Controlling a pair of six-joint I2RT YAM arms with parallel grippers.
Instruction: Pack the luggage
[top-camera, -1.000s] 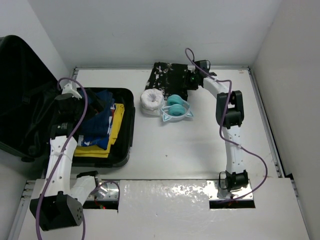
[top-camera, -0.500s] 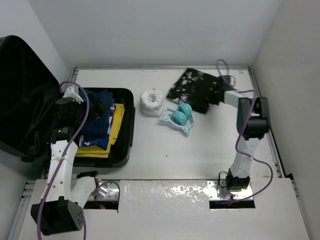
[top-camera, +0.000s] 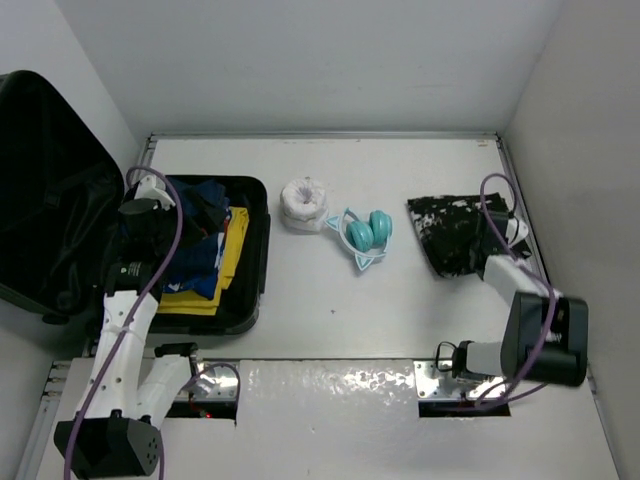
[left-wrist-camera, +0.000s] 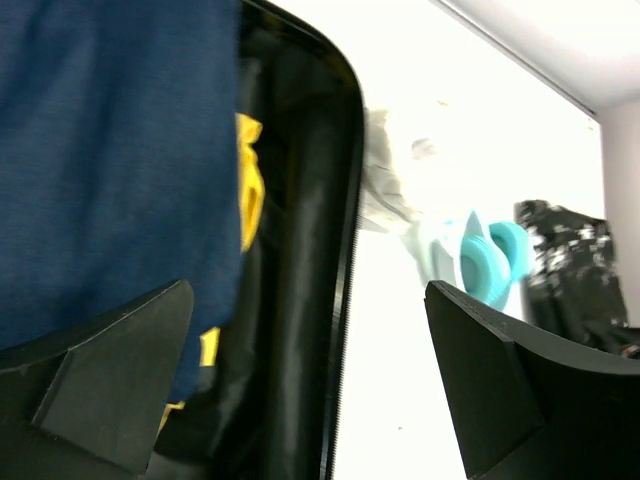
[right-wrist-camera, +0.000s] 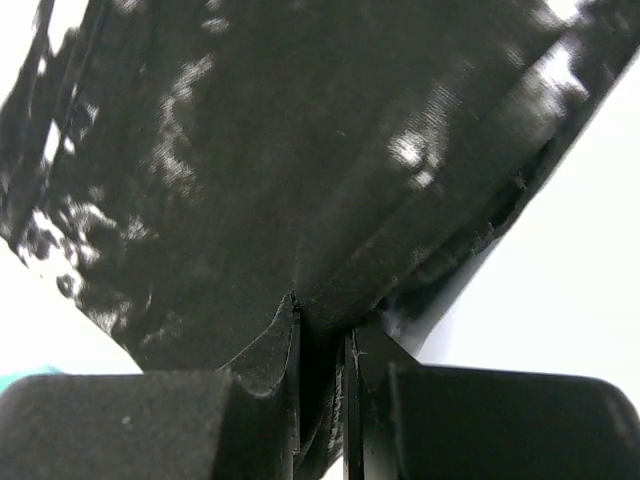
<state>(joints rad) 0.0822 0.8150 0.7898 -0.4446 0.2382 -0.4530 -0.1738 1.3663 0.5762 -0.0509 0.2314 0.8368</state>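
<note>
Right arm has pulled back toward its base, dragging the black-and-white garment (top-camera: 455, 235) further from the luggage (top-camera: 255, 290); it now lies well right of it, beyond the teal headphones (top-camera: 368, 232). Arm folded tight, wrist low. Right gripper (right-wrist-camera: 320, 352) is clamped on the garment's edge, jaws nearly together. Luggage lies open in front of the left arm, lid up. Left arm reaches over it; left gripper (left-wrist-camera: 315, 385) is spread wide, holding nothing, above the blue clothing (left-wrist-camera: 110, 150) inside.
</note>
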